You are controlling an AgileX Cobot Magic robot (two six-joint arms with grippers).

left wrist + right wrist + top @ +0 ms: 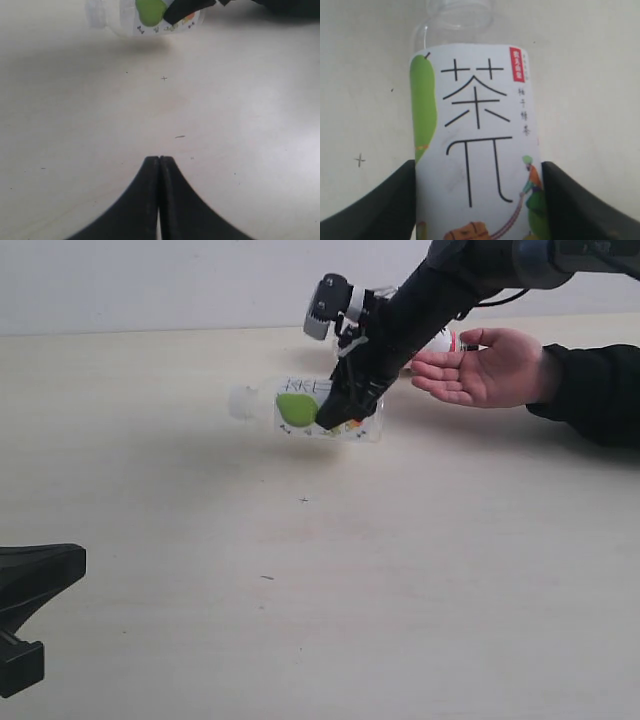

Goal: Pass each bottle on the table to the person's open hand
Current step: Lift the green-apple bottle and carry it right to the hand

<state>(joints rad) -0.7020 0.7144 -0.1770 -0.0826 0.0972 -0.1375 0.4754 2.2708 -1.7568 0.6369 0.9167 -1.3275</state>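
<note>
Count: two bottles in view, one open hand, two grippers.

The apple-label bottle [300, 410] is horizontal, cap end toward the left of the exterior view. It is in the right gripper [340, 412], whose fingers [380, 200] are clamped on either side of the label. It looks lifted just clear of the bench [400, 570], with its shadow under it.

The second bottle [445, 340] is mostly hidden behind the right arm. Only a white end with a red band shows, just beside the fingertips of the open hand [480, 365]; I cannot tell whether they touch.

The hand is palm up with fingers extended toward the left of the exterior view, low over the far right part of the bench, and its arm is in a black sleeve [590, 390]. The held bottle is near the hand but apart from it, lower and to the left in that view.

The left gripper [159, 170] is at the near left corner, well apart from everything else, fingers pressed together with nothing between them.

Edges: the far edge of the bench meets a pale wall [150, 280]; no near or side edges are in view.

Open room: the wide near and left part of the bench is bare except for a few tiny dark specks [303, 500].
</note>
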